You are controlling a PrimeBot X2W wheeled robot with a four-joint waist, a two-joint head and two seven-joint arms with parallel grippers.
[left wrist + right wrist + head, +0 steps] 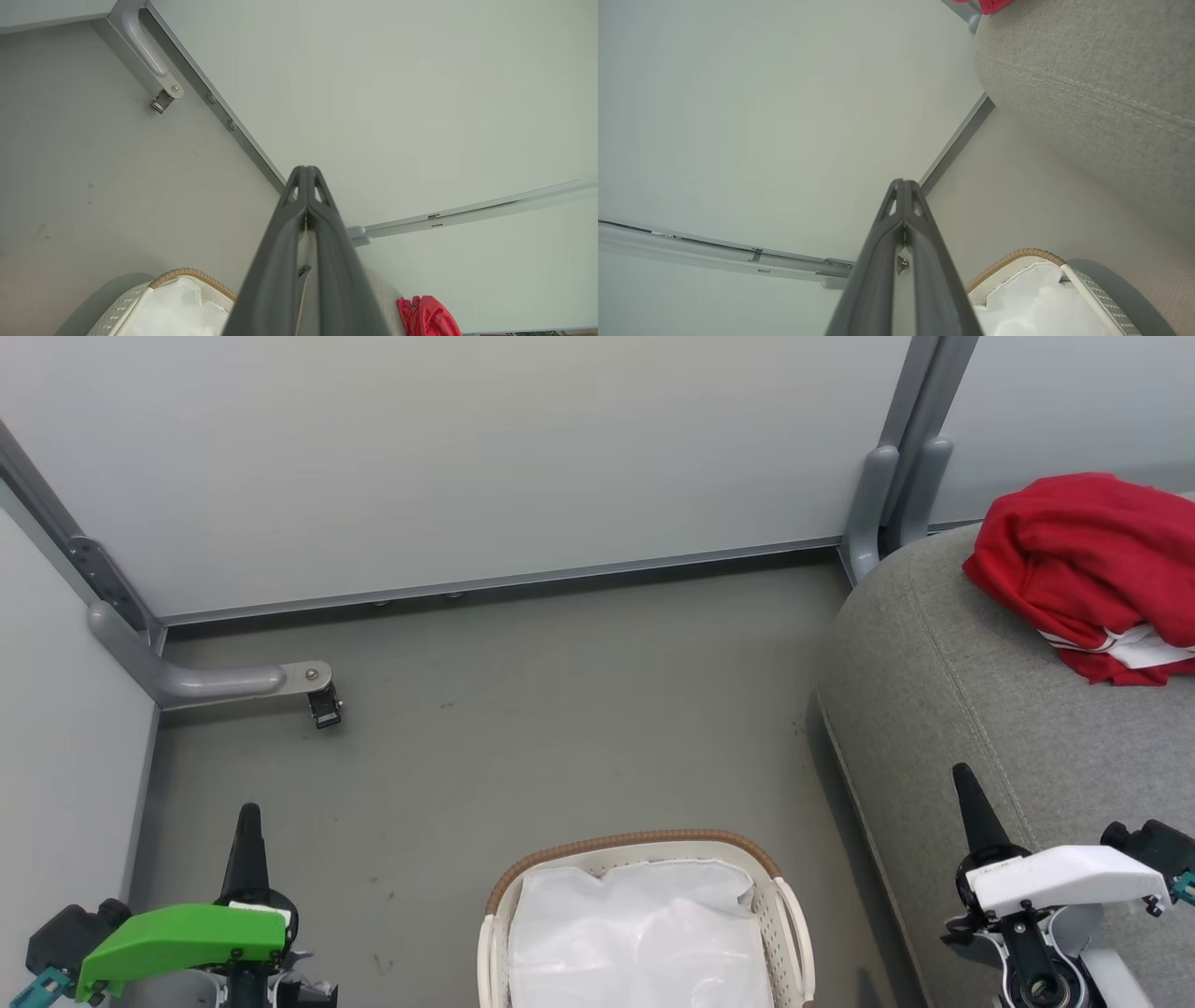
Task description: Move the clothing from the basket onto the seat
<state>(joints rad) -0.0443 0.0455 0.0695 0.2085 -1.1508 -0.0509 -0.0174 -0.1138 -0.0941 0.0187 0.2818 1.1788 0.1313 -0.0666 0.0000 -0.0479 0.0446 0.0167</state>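
Note:
Red clothing [1088,565] with white stripes lies bunched on the grey seat [943,709] at the right; a corner of the clothing [427,317] shows in the left wrist view and a scrap of the clothing [990,4] in the right wrist view. The basket [780,905] stands on the floor at bottom centre, showing a white sheet [635,933] inside. My left gripper [248,821] is at lower left, shut and empty. My right gripper [963,782] hangs over the seat's front edge, shut and empty. Both sets of fingers [306,175] [903,186] are pressed together.
Pale partition walls close the space behind and to the left. A grey bracket with a small caster [322,705] sticks out on the floor at left. A grey post foot [873,504] stands by the seat's back corner. Bare grey floor [560,728] lies beyond the basket.

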